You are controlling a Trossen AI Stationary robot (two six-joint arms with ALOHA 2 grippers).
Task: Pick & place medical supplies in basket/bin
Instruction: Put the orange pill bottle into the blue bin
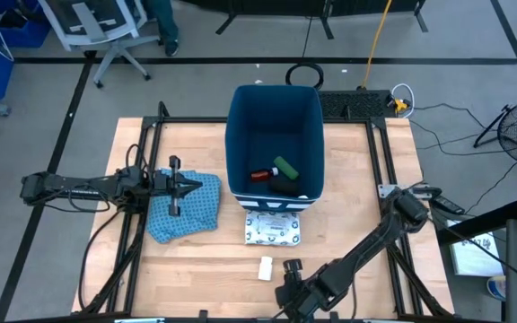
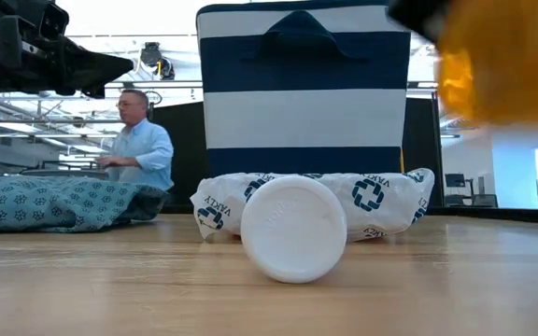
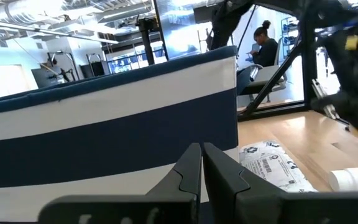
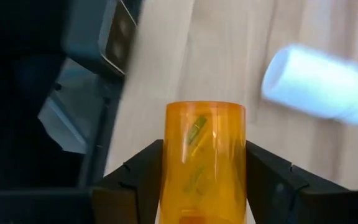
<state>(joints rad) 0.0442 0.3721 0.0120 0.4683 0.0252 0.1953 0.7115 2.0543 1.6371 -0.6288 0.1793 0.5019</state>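
Pale wooden tabletop (image 1: 348,215) inside a black frame, open lab beyond with a seated person (image 2: 138,140) in the background. At the centre, the tall dark-blue bin (image 1: 275,117) with white-striped sides, already holding a red bottle (image 1: 260,175), a green bar (image 1: 285,168) and a black block (image 1: 284,186). Just in front of the bin, the white black-patterned flat packet (image 1: 274,227), not yet moved; nearer the front edge, a white bottle (image 1: 266,266) lying on its side. At the front of the table, right gripper (image 4: 205,180) with fingers pressed on either side of an orange bottle (image 4: 205,158), seemingly just taken up, well short of the bin. Left gripper (image 3: 201,167) pinched together and empty, hovering over the blue patterned cloth (image 1: 187,211) beside the bin. Roughly half done by the look of it: three items in, orange bottle in hand, packet and white bottle left.
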